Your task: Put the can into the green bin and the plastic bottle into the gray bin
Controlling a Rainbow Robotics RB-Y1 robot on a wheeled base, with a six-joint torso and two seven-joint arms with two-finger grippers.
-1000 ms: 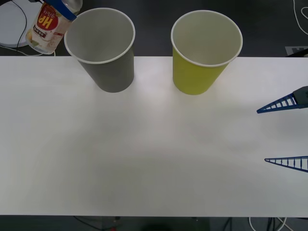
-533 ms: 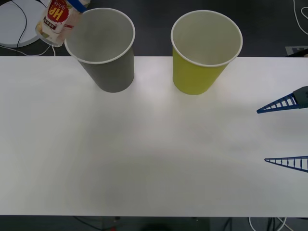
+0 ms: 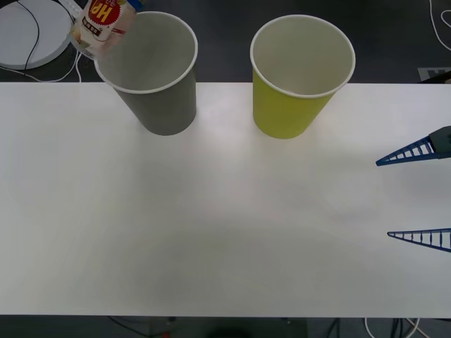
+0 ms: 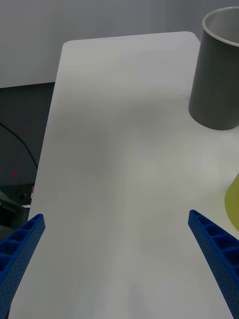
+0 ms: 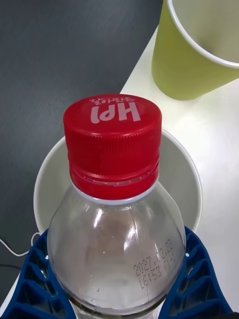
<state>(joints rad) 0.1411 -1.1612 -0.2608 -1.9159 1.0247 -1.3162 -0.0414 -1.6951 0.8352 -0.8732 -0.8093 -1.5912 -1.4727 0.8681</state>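
Note:
My left gripper (image 5: 117, 286) is shut on the plastic bottle (image 3: 106, 24), clear with a red cap (image 5: 113, 134) and a white label. It hangs tilted above the left rim of the gray bin (image 3: 165, 105). In the left wrist view the bottle (image 5: 115, 224) is over the gray bin's pale opening (image 5: 191, 172), with the green bin (image 5: 184, 75) beyond. The green bin (image 3: 285, 113) stands upright to the right of the gray one. My right gripper (image 3: 382, 199) waits open at the table's right edge, holding nothing. The can is out of view.
Both bins stand along the far edge of the white table (image 3: 225, 225). A white round disc (image 3: 25, 35) with black cables lies on the dark floor behind the far left corner. The right wrist view shows the gray bin (image 4: 216, 84) and bare tabletop (image 4: 114, 149).
The left gripper has carried the bottle to the right and farther away, from left of the gray bin to above its left rim. The right arm has not moved.

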